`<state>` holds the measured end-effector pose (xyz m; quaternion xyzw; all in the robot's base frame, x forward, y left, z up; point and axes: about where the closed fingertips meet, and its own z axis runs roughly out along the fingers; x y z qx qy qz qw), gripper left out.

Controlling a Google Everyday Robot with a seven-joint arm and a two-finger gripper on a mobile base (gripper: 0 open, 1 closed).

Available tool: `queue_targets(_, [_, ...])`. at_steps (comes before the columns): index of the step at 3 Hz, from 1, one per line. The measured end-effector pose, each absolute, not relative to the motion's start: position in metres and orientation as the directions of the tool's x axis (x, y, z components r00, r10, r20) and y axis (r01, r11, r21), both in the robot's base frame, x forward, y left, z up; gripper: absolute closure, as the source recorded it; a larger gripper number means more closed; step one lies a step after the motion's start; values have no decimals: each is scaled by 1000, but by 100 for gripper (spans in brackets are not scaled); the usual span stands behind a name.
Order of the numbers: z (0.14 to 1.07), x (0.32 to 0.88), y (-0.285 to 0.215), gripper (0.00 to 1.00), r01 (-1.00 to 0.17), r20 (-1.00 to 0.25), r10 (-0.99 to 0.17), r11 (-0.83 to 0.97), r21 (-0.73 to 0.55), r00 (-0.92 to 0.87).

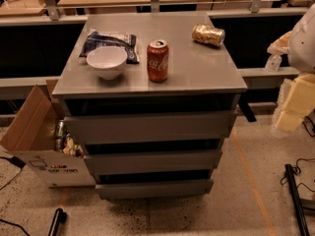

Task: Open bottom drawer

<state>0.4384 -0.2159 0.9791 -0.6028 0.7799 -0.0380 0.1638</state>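
Well, the slim matte grey handle-less bottom drawer [154,188] looks shut, down by the floor.
My cream-coloured gripper [291,109] hangs well apart, right of the grey worktop [197,68]; jaws wide open. I should come low, catch the panel's top lip, pull straight out.

Beside bottom drawer [155,188]: box [29,132] left, gripper [291,111] right.

The bottom drawer [154,188] has a dull, smooth grey front. The red can [157,60] is shiny metal. At the right edge, the gripper [290,112] looks like pale smooth plastic.
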Motion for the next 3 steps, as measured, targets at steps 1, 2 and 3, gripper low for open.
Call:
queue_targets(1, [936,443,-199,0,-926,-220,-959,240,-293,-179])
queue_targets(2, [936,443,-199,0,-926,-220,-959,240,-293,-179])
queue_targets(3, [899,450,-187,0,-939,-272,-952,216,-268,-142])
